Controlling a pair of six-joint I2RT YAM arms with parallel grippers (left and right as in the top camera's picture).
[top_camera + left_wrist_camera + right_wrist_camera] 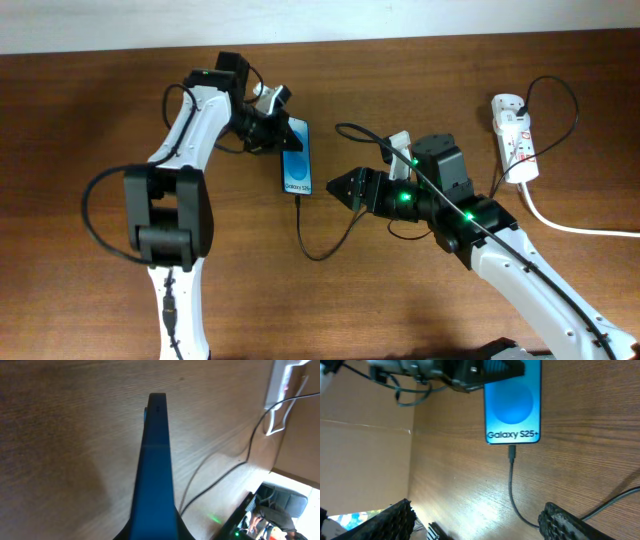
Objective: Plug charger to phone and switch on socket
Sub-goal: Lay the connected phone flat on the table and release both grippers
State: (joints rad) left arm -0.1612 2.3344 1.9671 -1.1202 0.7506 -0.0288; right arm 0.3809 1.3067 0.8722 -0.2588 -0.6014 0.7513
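The right gripper (338, 188) stands with its fingers (395, 521) spread wide and gripping nothing. The thin black cable of the charger (511, 477) runs up the gap between them to a small plug seated in the bottom edge of the phone (513, 405), just ahead of the fingertips. The handset faces screen-up, its bright blue display showing a darker circle and the words "Galaxy S25+" at the end nearest those fingers. At the phone's far end the left gripper (270, 127) is closed on the handset, and from the left wrist the phone shows as a slim blue edge running straight out over the wooden table (80, 100). Back from the right fingertips, the charger cable sags in a loop on the table and disappears beneath the right arm. The socket (514, 135), a white power strip with red switch marks, lies well behind those fingers on the arm's outer side. A black cable curls off it and a thick white cord (575, 226) trails away from it toward the table's edge
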